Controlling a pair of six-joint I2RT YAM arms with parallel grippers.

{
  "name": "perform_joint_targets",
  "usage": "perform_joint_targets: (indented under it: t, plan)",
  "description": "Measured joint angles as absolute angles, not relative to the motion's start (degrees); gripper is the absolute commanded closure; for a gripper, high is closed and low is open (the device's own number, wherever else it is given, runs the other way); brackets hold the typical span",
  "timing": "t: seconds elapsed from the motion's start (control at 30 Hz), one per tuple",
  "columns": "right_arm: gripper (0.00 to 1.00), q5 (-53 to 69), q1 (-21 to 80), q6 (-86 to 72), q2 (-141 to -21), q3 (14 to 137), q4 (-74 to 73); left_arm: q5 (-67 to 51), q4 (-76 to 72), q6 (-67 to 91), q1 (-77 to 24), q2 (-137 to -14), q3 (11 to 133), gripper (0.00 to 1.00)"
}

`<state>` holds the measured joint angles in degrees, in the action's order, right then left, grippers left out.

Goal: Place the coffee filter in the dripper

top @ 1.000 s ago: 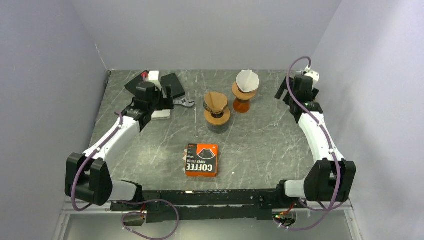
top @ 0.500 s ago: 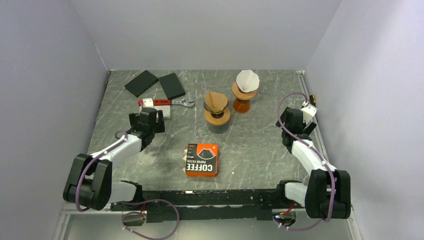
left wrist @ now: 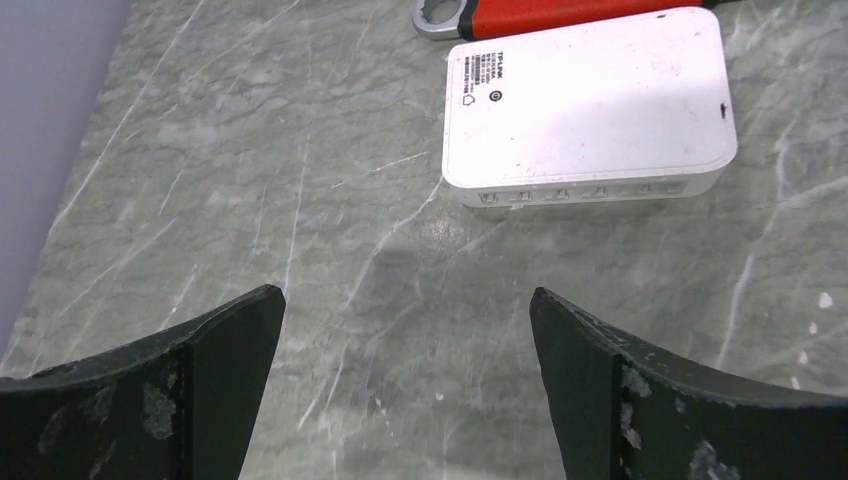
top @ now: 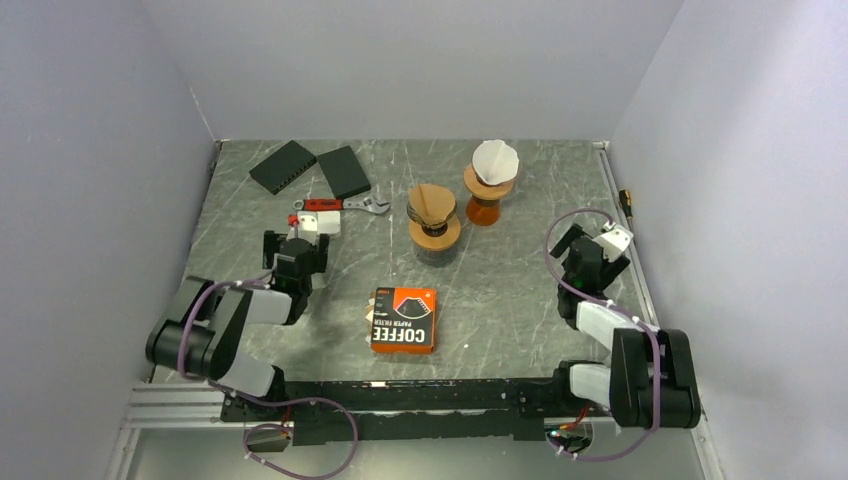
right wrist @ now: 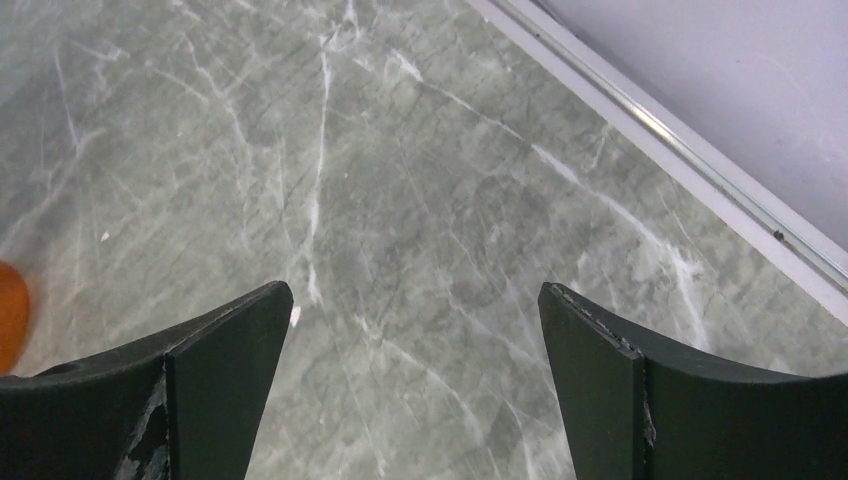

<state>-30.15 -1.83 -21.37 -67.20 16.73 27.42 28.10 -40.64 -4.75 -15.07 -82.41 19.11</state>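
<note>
The coffee filter box (top: 403, 320) lies flat nearest the arm bases, between the two grippers and slightly behind both, with bare marble-patterned table (top: 520, 290) all round it. The left gripper (left wrist: 405, 310) hangs low over the table with its fingers spread wide and nothing between them. Open stone lies under it, and the table's left edge is off to its left. Just ahead of it sits a white TP-Link device (left wrist: 590, 100), and a red-handled wrench (left wrist: 560, 15) lies touching the device's far side. The right gripper (right wrist: 415, 300) is likewise spread and empty above bare table. The metal edge rail (right wrist: 680, 150) and the wall run close along its right, leaving open room only to its left. Ahead and to the left of it, well apart, stand two drippers side by side. The nearer dripper (top: 435, 235) holds a brown filter (top: 433, 203), and the orange dripper (top: 486, 205) beyond it holds a white filter (top: 495, 160). Ahead of the left gripper, two black blocks (top: 283, 166) lie near the back wall.
</note>
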Motion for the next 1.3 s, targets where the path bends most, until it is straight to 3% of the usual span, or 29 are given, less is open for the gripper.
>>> perform_joint_targets:
  t: [0.27, 0.4, 0.53, 0.77, 1.3]
  plan:
    - [0.01, -31.77, -1.78, -18.26, -73.08, 15.18, 39.92, 25.19, -52.95, -8.10, -12.53, -91.72, 19.51, 0.04]
    - [0.01, -28.99, -1.78, -14.46, -75.02, 9.17, 53.19, 19.84, -53.58, -6.42, -7.09, -91.09, 19.64, 0.03]
    - [0.00, -25.26, -1.78, -11.49, -77.60, 8.27, 57.28, 16.36, -58.22, -1.74, -0.32, -92.44, 18.52, 0.01]
    - [0.00, -21.04, 0.56, -6.98, -84.38, 12.99, 59.68, 16.56, -55.00, 3.53, 1.54, -93.36, 20.36, 0.01]
    - [0.00, -20.47, 2.02, -4.91, -84.66, 13.02, 60.10, 16.99, -54.54, 4.21, 1.52, -93.54, 20.86, 0.00]
